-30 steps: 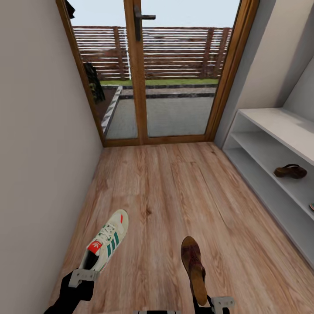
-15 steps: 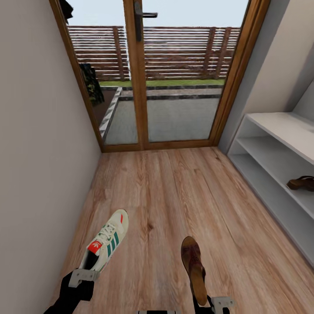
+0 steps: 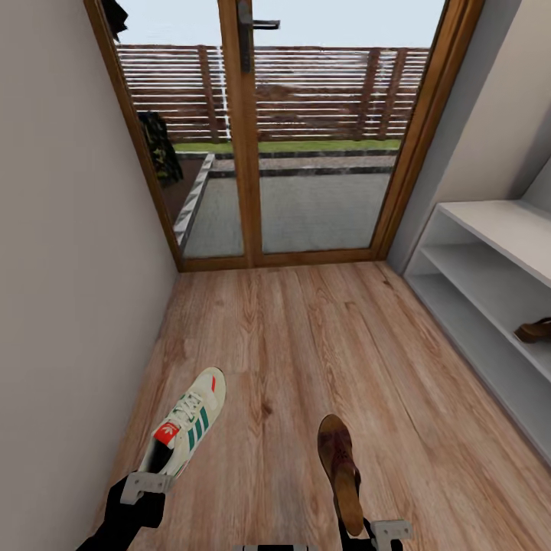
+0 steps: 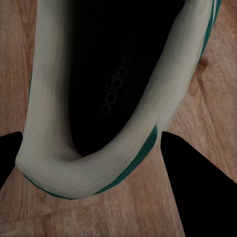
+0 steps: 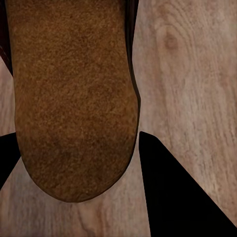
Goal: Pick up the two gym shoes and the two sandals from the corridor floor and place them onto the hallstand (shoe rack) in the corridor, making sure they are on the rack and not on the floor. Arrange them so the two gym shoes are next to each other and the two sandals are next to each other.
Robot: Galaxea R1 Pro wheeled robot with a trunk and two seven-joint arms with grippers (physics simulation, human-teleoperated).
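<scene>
Cream-white lace-up gym shoe with green stripes is held by its heel in the left tool, brown leather sandal in the right tool, from overhead. Left wrist: fingers flank the heel collar. Right wrist: fingers clasp the sandal's heel. Carrying stage; next, I judge, turn toward the pale grey-white hallstand.

I see a cream-white lace-up sneaker left of a brown leather sandal; another brown sandal sits on the pale shelving unit at my right.

Your head camera looks forward and down the floor toward the door. Each wrist camera sits very close above the same planks: left over the sneaker, right over the sandal.
</scene>
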